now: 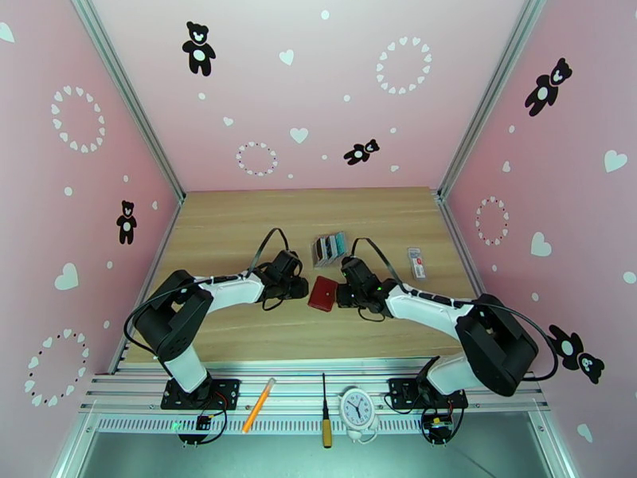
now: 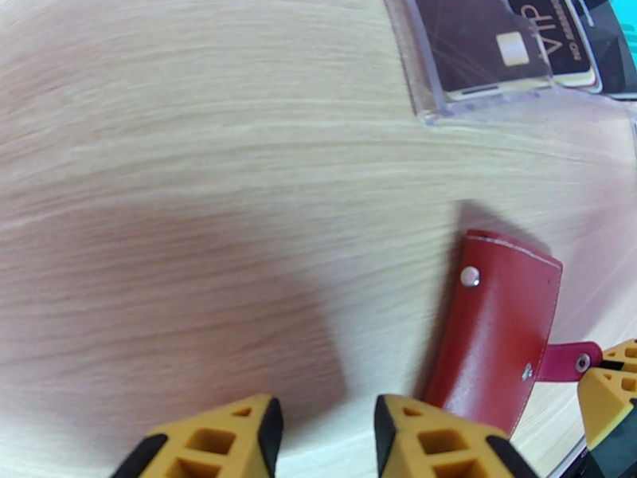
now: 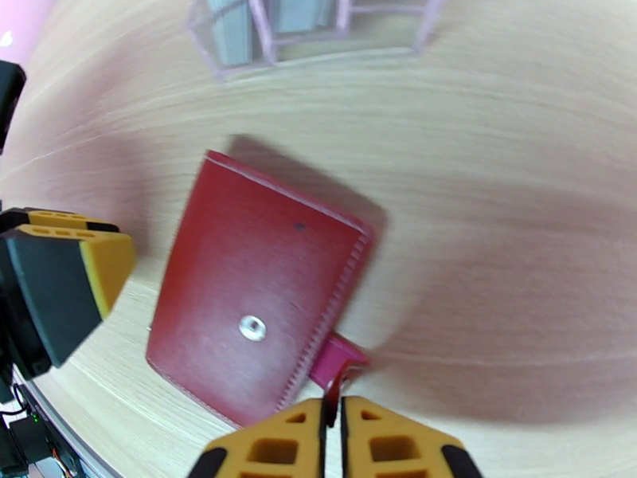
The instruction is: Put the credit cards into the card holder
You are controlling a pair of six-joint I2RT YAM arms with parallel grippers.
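Closest to the lens in the right wrist view, the right hand has its yellow fingers drawn almost together, pinching the magenta snap tab of the card holder. The tab is unsnapped and the bare stud shows on the red cover, but the holder lies folded flat on the table, between the two hands. The left hand hovers low at the holder's other side, fingers parted with nothing but wood between them; one fingertip sits at the holder's edge.

The credit cards stand in the clear stand just beyond the holder, none yet moved.

My judgement is that the step in hand is opening the holder, with loading to follow. The next move calls for the right hand to draw the tab up and over so the cover swings open, while the left hand presses the lower half down. Otherwise the light wallet would likely lift or slide as a whole.

As for orientation, the tab points toward the right arm. The holder's long axis runs across that, roughly from the near edge toward the far wall, a little tilted.
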